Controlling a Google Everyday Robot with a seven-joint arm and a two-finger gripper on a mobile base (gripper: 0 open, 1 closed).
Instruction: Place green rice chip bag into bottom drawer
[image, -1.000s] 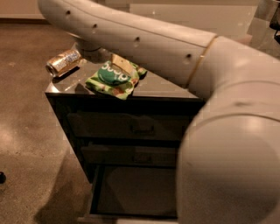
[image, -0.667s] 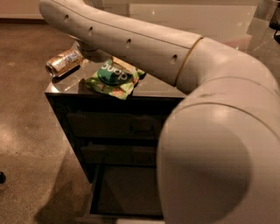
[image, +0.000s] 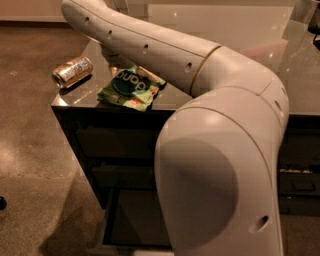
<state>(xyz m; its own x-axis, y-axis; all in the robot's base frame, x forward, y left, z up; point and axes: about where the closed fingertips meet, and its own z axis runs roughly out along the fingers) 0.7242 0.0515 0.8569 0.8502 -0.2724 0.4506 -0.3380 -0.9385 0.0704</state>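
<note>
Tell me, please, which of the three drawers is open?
The bottom drawer, pulled out below the shut top drawer and middle drawer; the claw sits above, by the chip bag.

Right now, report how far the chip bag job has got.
Done: the bottom drawer is pulled open, its dark floor showing.

In hand: the gripper is down at the far edge of the green rice chip bag, which lies flat on the cabinet top near a can. I cannot tell whether the gripper touches the bag.

Left: grasp the bag, lift it off and lower it into the drawer.
</note>
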